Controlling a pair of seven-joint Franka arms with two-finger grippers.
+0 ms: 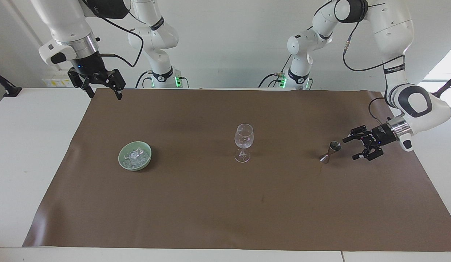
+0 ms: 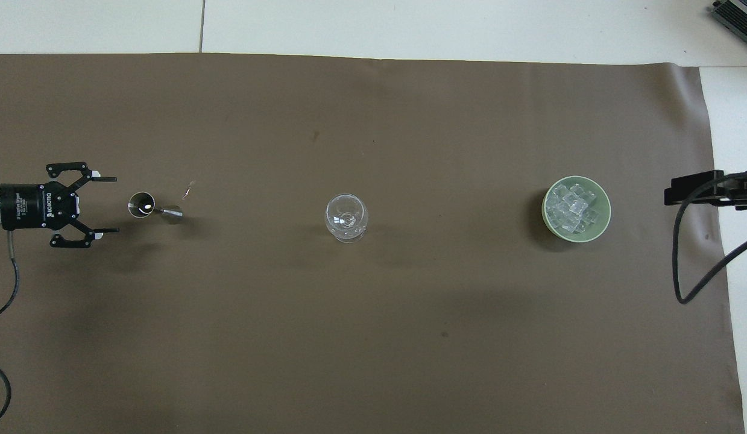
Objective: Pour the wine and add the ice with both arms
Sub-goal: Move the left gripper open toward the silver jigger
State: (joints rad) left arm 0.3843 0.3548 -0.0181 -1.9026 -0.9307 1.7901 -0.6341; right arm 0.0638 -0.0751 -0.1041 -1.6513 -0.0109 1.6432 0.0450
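A small metal jigger [image 1: 331, 152] [image 2: 145, 205] stands on the brown mat toward the left arm's end. My left gripper [image 1: 349, 149] [image 2: 115, 205] hangs low beside it, open, fingers pointing at the cup, a short gap away and touching nothing. A clear stemmed glass [image 1: 244, 140] [image 2: 346, 217] stands upright mid-mat and looks empty. No wine shows. The ice [image 1: 136, 156] [image 2: 569, 208] is heaped in a pale green bowl [image 1: 120, 157] [image 2: 608, 210] toward the right arm's end. My right gripper [image 1: 105, 96] waits open, raised over the mat's short edge beyond the bowl.
The brown mat [image 1: 210, 203] covers most of the white table [image 1: 36, 153]. A black cable [image 2: 687, 259] from the right arm loops over the mat's edge beside the bowl. Wide bare stretches of mat lie between the three objects.
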